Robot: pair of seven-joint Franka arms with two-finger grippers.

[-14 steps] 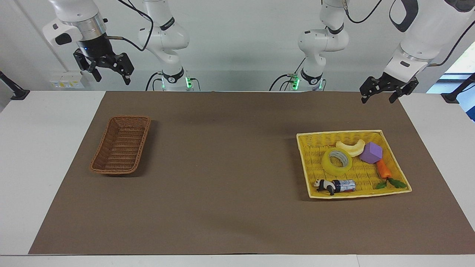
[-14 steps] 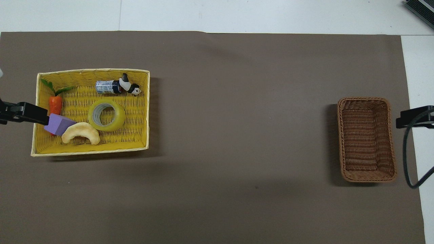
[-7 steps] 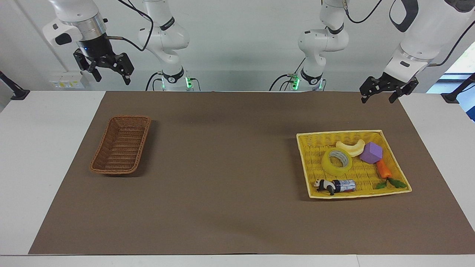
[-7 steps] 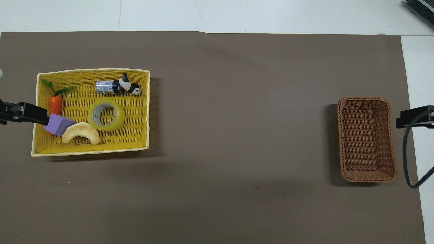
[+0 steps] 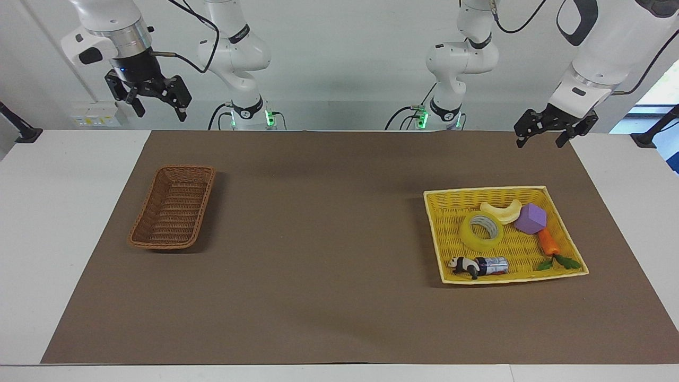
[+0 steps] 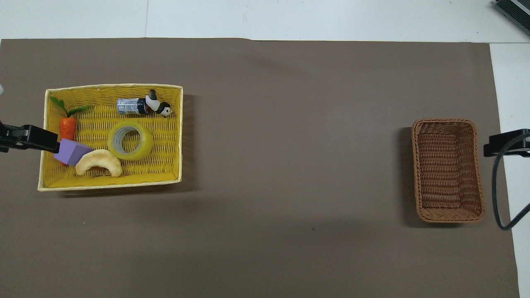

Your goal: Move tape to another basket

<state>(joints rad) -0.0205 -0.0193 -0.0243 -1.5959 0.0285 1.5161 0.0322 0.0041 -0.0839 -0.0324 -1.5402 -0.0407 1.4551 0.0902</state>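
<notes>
The tape (image 5: 481, 231) (image 6: 130, 140), a translucent yellow ring with a grey-white core, lies flat in the bright-yellow woven tray (image 5: 567, 236) (image 6: 176, 136) at the left arm's end of the table. The brown wicker basket (image 5: 174, 207) (image 6: 448, 169) stands empty at the right arm's end. My left gripper (image 5: 540, 142) hangs open in the air over the tray's outer end, apart from everything. My right gripper (image 5: 162, 114) hangs open high above the basket's outer side. Both arms wait.
Sharing the tray with the tape are a pale crescent piece (image 5: 502, 211), a purple block (image 5: 530, 218), a toy carrot (image 5: 549, 243), a panda figure (image 5: 463, 265) and a small can (image 5: 492, 265). A brown mat (image 5: 318, 239) covers the white table.
</notes>
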